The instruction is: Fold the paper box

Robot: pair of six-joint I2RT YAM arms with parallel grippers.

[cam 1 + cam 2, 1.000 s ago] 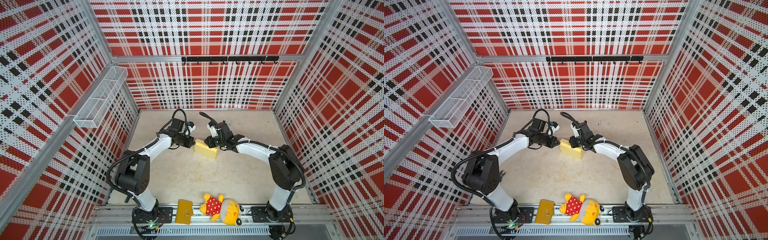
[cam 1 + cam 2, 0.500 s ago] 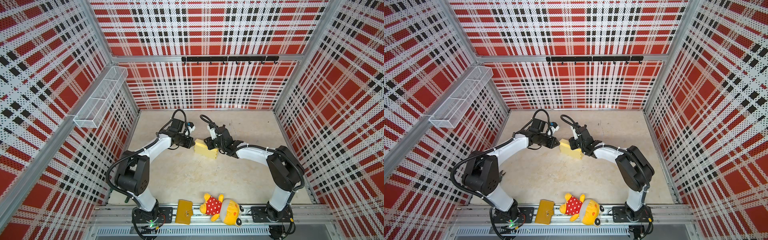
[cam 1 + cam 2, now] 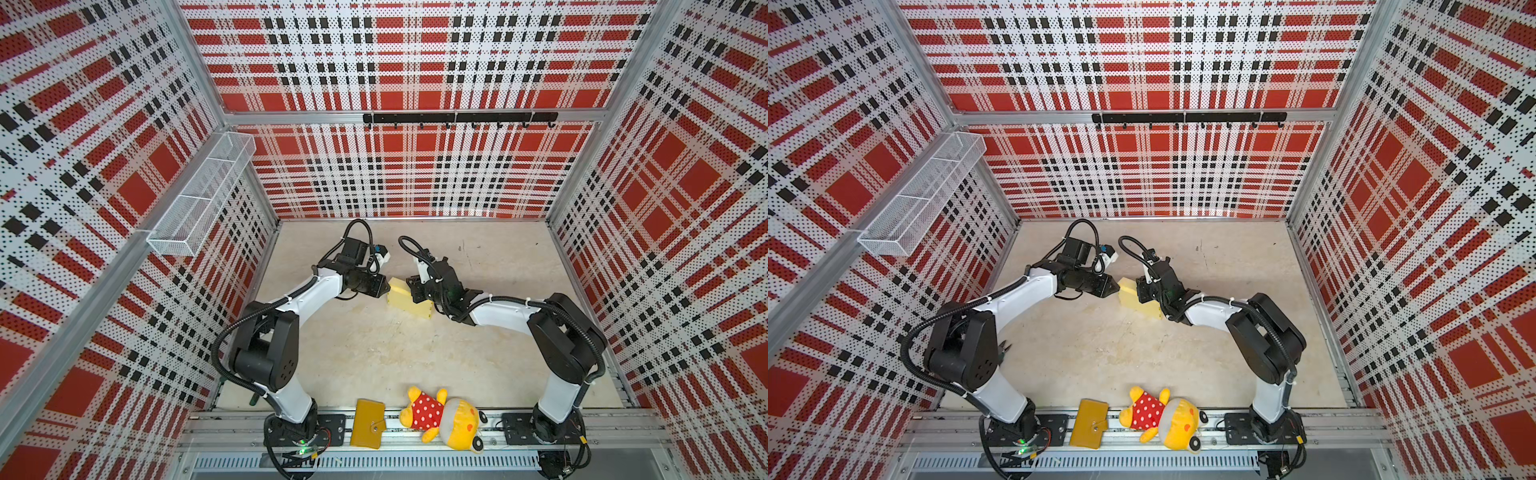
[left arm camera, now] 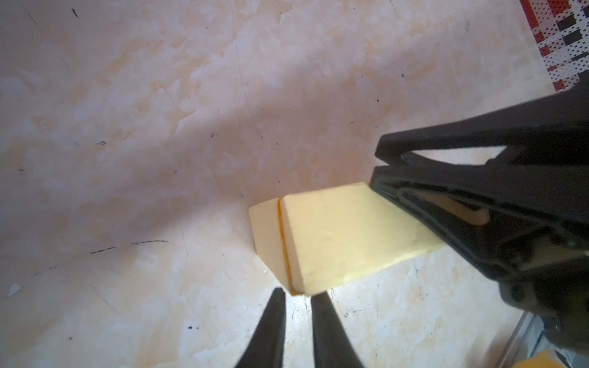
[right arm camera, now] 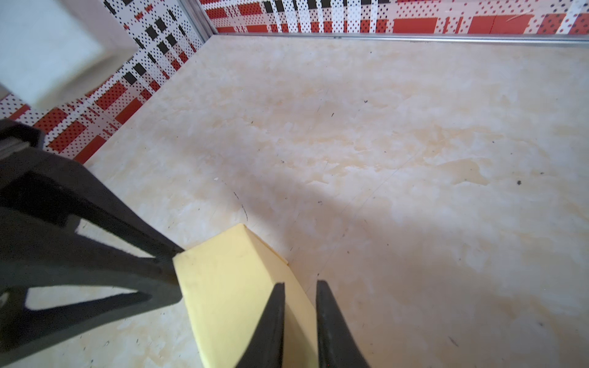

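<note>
The paper box [image 3: 404,302] lies on the floor [image 3: 374,353] at the centre of both top views. Its long axis runs from upper left to lower right.

The left gripper [image 4: 299,291] stands at the upper-left end. Its jaws are narrowly parted, with the box corner just at the tips.

The right gripper [image 5: 300,283] straddles the upper-right long edge. Its jaws are narrowly parted; whether they pinch that edge cannot be told.

Both arms are equally near. A push from the left would likely act along the long axis.

Both top views look steeply down from high at the front, covering the whole surface [image 3: 374,353]. The wrist cameras sit low and close, facing each other across the paper box [image 4: 344,235].
</note>
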